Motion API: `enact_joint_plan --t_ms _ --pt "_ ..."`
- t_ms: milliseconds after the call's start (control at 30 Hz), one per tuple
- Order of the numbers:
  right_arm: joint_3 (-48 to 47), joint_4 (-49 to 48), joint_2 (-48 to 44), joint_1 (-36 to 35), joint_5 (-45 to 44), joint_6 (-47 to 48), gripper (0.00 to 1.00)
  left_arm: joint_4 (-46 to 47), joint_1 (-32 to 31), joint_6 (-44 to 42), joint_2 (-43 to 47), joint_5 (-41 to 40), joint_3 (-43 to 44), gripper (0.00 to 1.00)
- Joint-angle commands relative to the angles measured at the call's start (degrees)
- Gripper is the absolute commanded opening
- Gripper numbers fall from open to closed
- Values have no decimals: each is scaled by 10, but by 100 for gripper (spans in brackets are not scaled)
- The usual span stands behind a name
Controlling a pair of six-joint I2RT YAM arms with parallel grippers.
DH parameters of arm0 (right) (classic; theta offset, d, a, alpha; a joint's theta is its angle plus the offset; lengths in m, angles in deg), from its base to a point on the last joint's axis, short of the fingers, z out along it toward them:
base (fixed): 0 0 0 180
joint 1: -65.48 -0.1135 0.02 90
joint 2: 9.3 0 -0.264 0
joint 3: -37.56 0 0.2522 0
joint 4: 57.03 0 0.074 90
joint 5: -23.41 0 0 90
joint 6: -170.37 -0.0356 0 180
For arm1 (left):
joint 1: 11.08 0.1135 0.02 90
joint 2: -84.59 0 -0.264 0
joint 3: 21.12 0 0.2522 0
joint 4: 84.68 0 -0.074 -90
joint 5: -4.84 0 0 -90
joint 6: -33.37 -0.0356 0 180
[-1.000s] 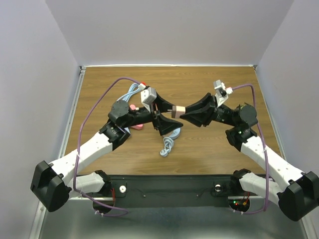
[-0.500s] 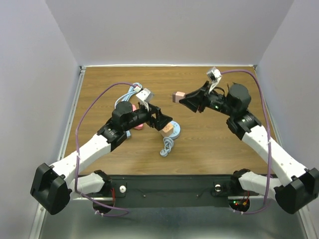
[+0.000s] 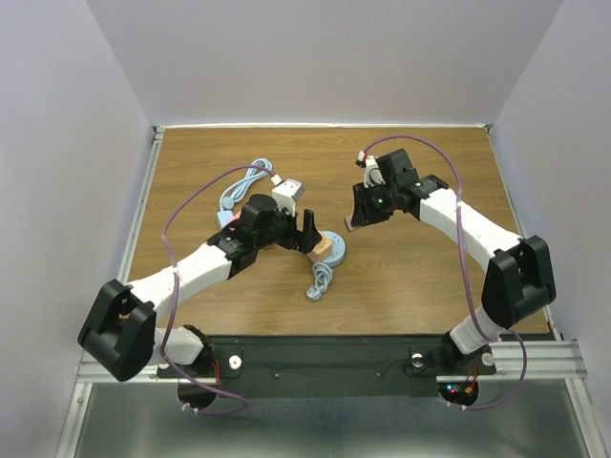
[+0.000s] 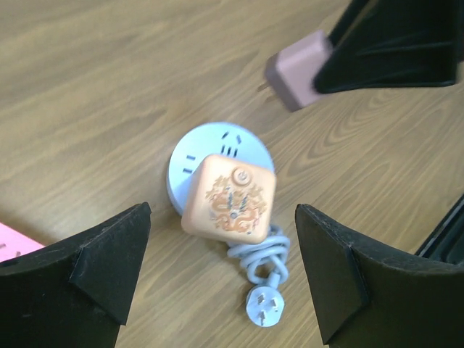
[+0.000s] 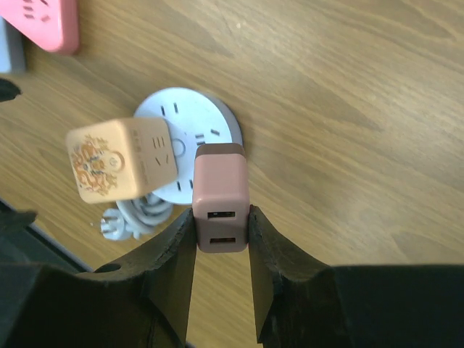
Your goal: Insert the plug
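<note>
My right gripper [image 5: 221,239] is shut on a pink USB charger plug [image 5: 220,203], its prongs pointing down toward the round white socket hub [image 5: 187,114]. In the top view the plug [image 3: 350,225] hangs just right of the hub [image 3: 336,252]. An orange cube adapter [image 4: 230,197] stands on the hub [image 4: 217,141]. My left gripper [image 4: 225,290] is open and empty, hovering above the cube, with its fingers [image 4: 98,264] wide apart. The plug also shows in the left wrist view [image 4: 293,71].
The hub's grey cord and white plug [image 4: 264,308] lie coiled in front of it [image 3: 321,280]. A pink power strip [image 5: 51,22] lies left of the hub, mostly under my left arm. A light blue cable [image 3: 243,183] lies at the back left.
One second ago both grippers met at the pink plug. The left one let go and drew back, open, over the hub. The right one carried the plug away, then turned it down beside the hub.
</note>
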State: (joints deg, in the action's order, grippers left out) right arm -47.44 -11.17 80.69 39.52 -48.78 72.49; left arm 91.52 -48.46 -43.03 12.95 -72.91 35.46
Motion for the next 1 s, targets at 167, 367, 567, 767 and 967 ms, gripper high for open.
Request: enact_joint_plan --t_ms 167,367,567,767,967 --pt "-81 88 25 -28 -4 44 0 -13 0 13 -48 1 32 90" --pt "-111 106 81 -53 -20 37 0 -12 0 17 -52 16 25 89" --pt "-121 114 112 -66 -35 35 0 -11 -1 18 -61 25 15 89" --pt "-130 113 127 -70 -40 40 0 -9 -2 18 -60 30 9 86" --pt "-138 113 137 -72 -44 44 0 -11 -6 18 -64 37 8 82"
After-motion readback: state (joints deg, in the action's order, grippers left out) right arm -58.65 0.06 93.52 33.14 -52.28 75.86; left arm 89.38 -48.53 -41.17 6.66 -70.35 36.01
